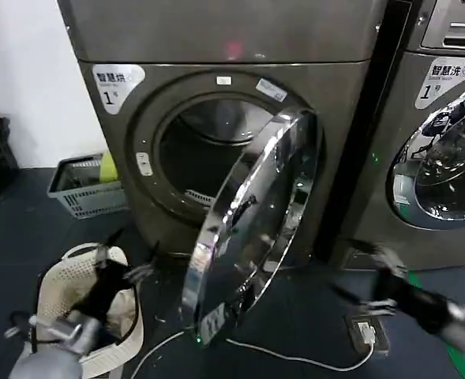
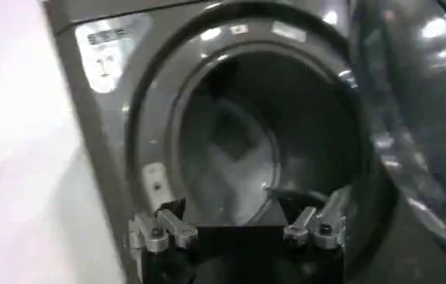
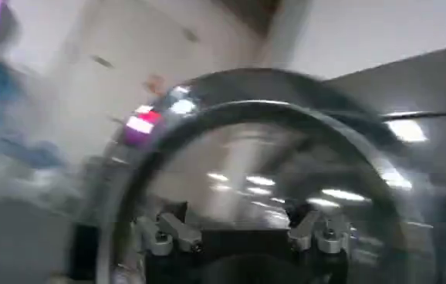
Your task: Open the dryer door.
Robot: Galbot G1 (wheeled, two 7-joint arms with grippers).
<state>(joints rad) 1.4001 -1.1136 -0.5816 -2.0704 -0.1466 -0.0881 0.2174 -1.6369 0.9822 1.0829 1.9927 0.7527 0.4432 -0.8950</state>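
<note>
The dryer door [image 1: 252, 229], a large round porthole with a wide shiny chrome ring around dark tinted glass, stands swung well out from the grey front-loading dryer [image 1: 224, 47], hinged on the robot's right side of the opening, its free edge reaching low toward the dark floor [image 1: 27, 229]. The round drum opening [image 1: 208, 150] is uncovered, and the bare metal drum interior shows in the left wrist view [image 2: 238, 154].

Left gripper [image 1: 129, 257] hovers low at the robot's left, above a white perforated laundry basket [image 1: 125, 332], well apart from the door; jaws spread wide, holding nothing. In its wrist view the left gripper [image 2: 238, 229] faces the open drum.

Right gripper [image 1: 362, 280] sits low at the robot's right, beside the door and not touching it, in front of the second machine [image 1: 441, 134]; jaws open and empty. In its wrist view the right gripper [image 3: 242, 231] points at the door's chrome ring [image 3: 231, 116].

A grey slotted basket [image 1: 82, 189] stands by the white wall. A white cable [image 1: 295, 359] lies across the floor.
</note>
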